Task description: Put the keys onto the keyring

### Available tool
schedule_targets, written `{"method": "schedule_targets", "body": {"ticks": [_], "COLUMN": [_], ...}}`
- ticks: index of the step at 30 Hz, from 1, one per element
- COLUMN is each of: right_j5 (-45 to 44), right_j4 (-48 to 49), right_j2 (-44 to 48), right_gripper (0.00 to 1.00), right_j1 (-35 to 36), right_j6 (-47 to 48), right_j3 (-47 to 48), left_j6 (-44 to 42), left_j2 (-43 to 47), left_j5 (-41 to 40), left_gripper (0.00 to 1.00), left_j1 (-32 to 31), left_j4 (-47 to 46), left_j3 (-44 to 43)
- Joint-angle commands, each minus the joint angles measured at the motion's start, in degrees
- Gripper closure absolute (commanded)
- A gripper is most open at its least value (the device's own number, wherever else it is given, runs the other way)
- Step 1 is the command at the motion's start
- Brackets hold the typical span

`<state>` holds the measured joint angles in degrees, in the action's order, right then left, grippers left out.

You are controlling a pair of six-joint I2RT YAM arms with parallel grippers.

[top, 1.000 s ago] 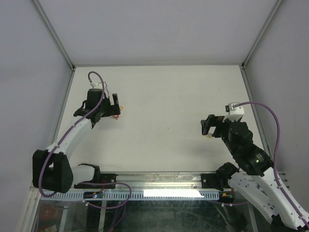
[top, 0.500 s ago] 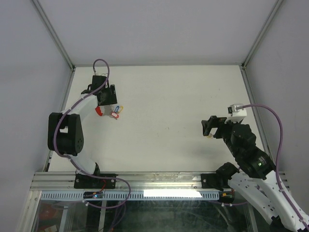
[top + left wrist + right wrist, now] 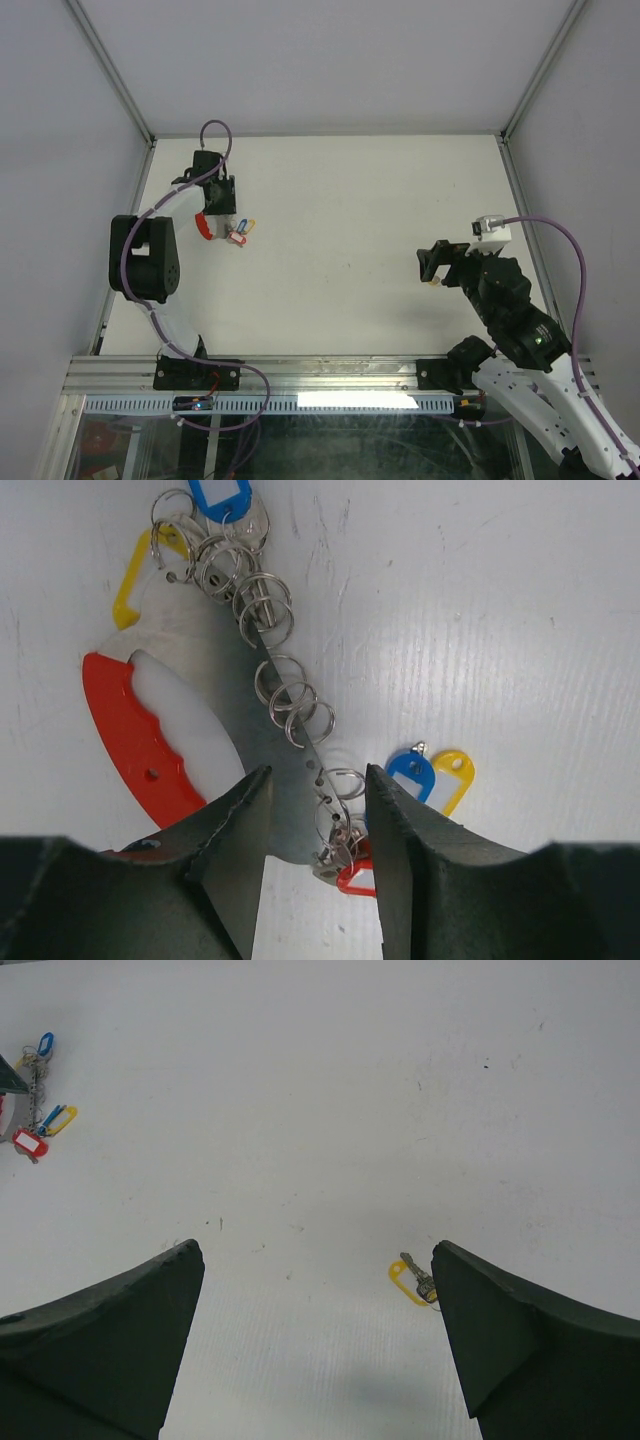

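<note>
The left gripper [image 3: 317, 772] straddles the grey bar of the keyring [image 3: 122, 730] at ten o'clock on the table [image 3: 350, 200], jaws narrow, possibly not pinching it. The right gripper [image 3: 315, 1250] gapes wide above a yellow-tagged key [image 3: 412, 1280] at four o'clock.

I can read no writing, number or brand in any of my views. Among the keys [image 3: 241, 232], the blue tag [image 3: 218, 495] and the red tag [image 3: 29, 1142] each show a white label window, with no letters I can make out. The keyring [image 3: 120, 730] bears no legible mark.
</note>
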<state>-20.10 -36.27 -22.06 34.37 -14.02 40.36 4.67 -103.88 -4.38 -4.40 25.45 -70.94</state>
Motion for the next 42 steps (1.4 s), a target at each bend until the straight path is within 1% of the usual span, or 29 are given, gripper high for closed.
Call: {"method": "schedule_targets", "body": {"ticks": [1,7,12,14,16,20,27,32,34,39,41,42], "right_j5": [0.7,0.4,0.2,0.1,0.1,0.1,0.0,0.0,0.0,0.0,0.1,0.0], "right_j4": [2.7,2.7,2.6,2.6,2.6,2.6,2.5,2.6,2.6,2.6,2.5,2.6], "right_j2": [0.2,0.1,-0.1,-0.2,-0.3,-0.2,-0.1,-0.1,-0.1,-0.2,-0.2,-0.3], "right_gripper": [0.00,0.00,0.00,0.00,0.00,0.00,0.00,0.00,0.00,0.00,0.00,0.00], "right_j1": [0.2,0.2,0.2,0.2,0.2,0.2,0.2,0.2,0.2,0.2,0.2,0.2], "right_j6": [-0.2,-0.2,-0.4,-0.4,-0.4,-0.4,-0.4,-0.5,-0.6,-0.5,-0.5,-0.5], "right_j3": [-0.1,0.0,0.0,0.0,0.0,0.0,0.0,0.0,0.0,0.0,0.0,0.0], "left_j6": [-3.7,-5.1,-6.0,-6.3,-6.6,-6.8,-7.2,-7.4,-7.5,-7.8,-7.9,-8.0], "left_j2": [-2.6,-5.3,-6.5,-6.7,-7.1,-8.1,-9.1,-8.9,-8.7,-8.2,-7.7,-7.5], "left_j5": [0.7,1.2,-0.9,-1.7,-2.2,-2.2,-0.3,0.9,1.0,1.8,2.4,2.7], "left_gripper": [0.60,0.59,0.59,0.58,0.54,0.54,0.64,0.77,0.81,0.95,0.99,1.00], "left_j1": [0.5,0.6,0.7,0.6,0.6,0.8,0.8,0.8,0.7,0.7,0.6,0.6], "left_j4": [-0.1,0.3,1.2,1.2,1.2,1.5,1.5,1.5,1.5,1.5,1.5,1.4], "left_j3": [-4.6,-7.0,-7.5,-7.5,-7.7,-8.0,-8.3,-8.2,-8.0,-7.8,-7.8,-7.7]}}
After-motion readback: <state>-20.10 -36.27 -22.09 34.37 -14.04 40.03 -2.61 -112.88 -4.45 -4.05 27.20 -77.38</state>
